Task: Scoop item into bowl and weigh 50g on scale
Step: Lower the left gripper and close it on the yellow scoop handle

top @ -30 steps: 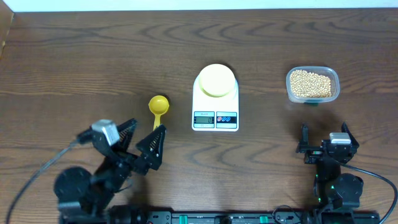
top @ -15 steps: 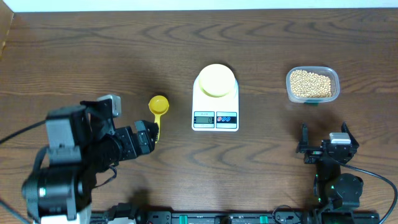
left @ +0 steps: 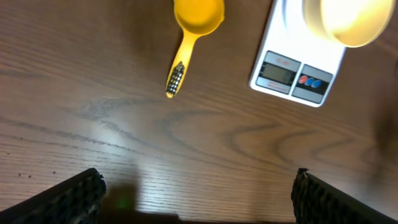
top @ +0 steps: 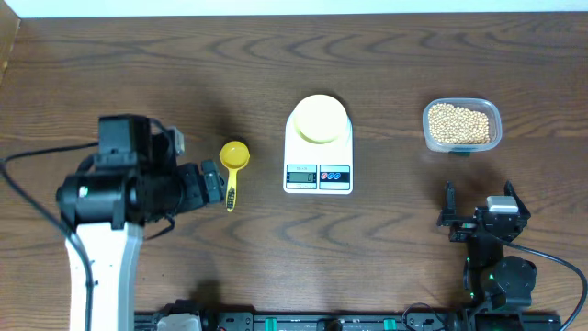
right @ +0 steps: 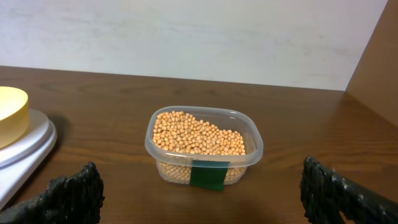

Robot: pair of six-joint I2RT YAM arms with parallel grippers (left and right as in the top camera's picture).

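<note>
As both gape wide, left claw [left: 198, 198], right claw [right: 200, 194], empty.

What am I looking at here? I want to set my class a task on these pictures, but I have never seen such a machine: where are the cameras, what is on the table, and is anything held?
These are two robot arms at a wooden table, each ending in a two-fingered pincer. The overhead picture looks straight down from a fixed camera. The other two come from cameras on the wrists, so the dark shapes in their bottom corners are each arm's own fingers. The left pincer is open near the handle of a yellow scoop, not touching it and holding nothing. The right pincer is open and empty too, facing a clear tub of tan beans. In the middle lies a white scale with a pale yellow bowl on its platform.
</note>
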